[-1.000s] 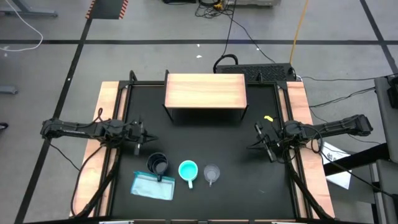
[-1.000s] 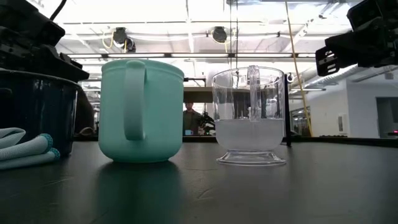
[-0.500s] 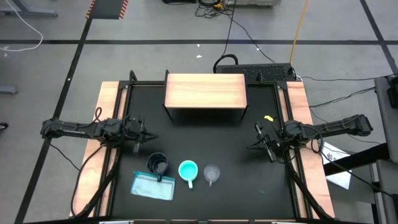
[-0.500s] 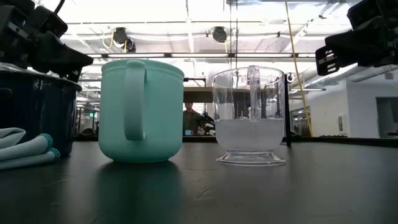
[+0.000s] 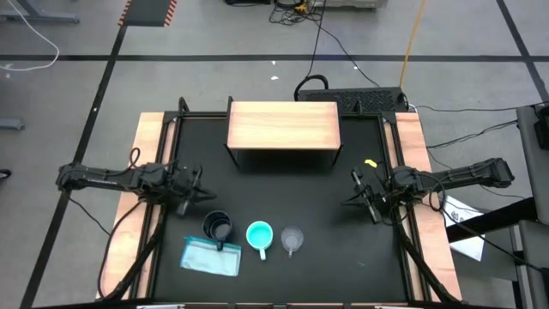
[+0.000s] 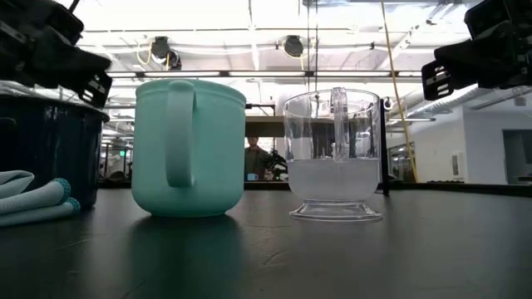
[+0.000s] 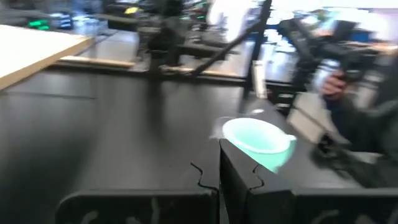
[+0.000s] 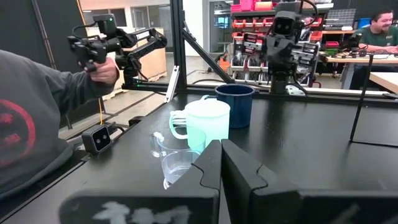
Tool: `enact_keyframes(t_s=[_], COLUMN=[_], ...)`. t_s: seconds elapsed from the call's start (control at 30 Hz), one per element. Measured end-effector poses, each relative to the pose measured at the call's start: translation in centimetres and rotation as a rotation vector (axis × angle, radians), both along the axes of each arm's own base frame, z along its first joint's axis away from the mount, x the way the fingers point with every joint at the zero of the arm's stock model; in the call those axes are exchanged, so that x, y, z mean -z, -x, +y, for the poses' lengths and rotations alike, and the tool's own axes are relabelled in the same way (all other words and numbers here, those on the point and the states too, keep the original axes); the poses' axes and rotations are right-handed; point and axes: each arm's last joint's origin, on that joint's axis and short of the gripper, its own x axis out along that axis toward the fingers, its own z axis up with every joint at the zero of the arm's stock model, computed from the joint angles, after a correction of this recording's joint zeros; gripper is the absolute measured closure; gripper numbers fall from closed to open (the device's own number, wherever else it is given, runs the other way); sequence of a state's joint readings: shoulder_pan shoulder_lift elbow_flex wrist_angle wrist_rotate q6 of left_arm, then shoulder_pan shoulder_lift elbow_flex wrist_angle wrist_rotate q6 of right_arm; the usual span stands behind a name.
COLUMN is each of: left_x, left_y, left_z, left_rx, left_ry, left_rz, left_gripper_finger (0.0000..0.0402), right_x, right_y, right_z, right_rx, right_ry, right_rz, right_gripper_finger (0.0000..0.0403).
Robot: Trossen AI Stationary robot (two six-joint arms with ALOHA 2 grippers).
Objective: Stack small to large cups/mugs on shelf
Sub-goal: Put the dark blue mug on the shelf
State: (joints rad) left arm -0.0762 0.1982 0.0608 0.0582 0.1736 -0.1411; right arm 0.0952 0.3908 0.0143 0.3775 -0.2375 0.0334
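Three cups stand in a row near the table's front: a dark navy mug [image 5: 217,227], a turquoise mug [image 5: 259,234] and a small clear cup [image 5: 292,239], each on its base. The wooden-topped shelf [image 5: 283,127] stands at the far middle. My left gripper [image 5: 206,190] hovers shut at the left, above and behind the navy mug [image 6: 50,149]. In its wrist view the fingers [image 7: 219,171] point toward the turquoise mug [image 7: 258,140]. My right gripper [image 5: 350,196] hovers shut at the right, facing the clear cup [image 8: 174,155], turquoise mug [image 8: 207,124] and navy mug [image 8: 235,104].
A flat light-blue packet [image 5: 210,255] lies by the navy mug near the front left. Light wooden strips [image 5: 150,154] run along both table sides. A person with a hand-held controller [image 8: 93,46] sits beyond the table's front. Bare black tabletop [image 5: 283,193] lies between shelf and cups.
My left gripper has rolled about its own line and tipped upward a little, and it shows slightly higher in the low view. Its fingers stay shut. My right gripper and the cups have kept still.
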Motion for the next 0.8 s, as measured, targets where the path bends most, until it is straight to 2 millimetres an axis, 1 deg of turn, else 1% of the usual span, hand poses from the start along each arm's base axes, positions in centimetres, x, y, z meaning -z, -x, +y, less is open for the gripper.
enact_keyframes(t_s=[0.17, 0.33, 0.53, 0.63, 0.8], left_x=[-0.9, -1.2, -2.1, -2.5, -3.6], left_y=[0.1, 0.2, 0.3, 0.1, -0.6], left_z=[-0.6, -1.0, -1.7, -1.8, -2.0], left_rx=[0.116, 0.164, 0.219, 0.193, 0.124], left_ry=[0.001, -0.033, -0.022, -0.020, -0.041], left_rz=[-0.096, -0.146, -0.234, -0.239, -0.166], left_gripper_finger=[0.0399, 0.0400, 0.0401, 0.0401, 0.0401], right_x=[0.0, 0.0, 0.0, 0.0, 0.0], right_y=[0.0, 0.0, 0.0, 0.0, 0.0], right_z=[0.0, 0.0, 0.0, 0.0, 0.0], right_rx=[0.000, 0.000, 0.000, 0.000, 0.000], right_ry=[0.000, 0.000, 0.000, 0.000, 0.000], right_rz=[0.001, 0.001, 0.001, 0.000, 0.001], right_gripper_finger=[0.0403, 0.0403, 0.0403, 0.0403, 0.0403])
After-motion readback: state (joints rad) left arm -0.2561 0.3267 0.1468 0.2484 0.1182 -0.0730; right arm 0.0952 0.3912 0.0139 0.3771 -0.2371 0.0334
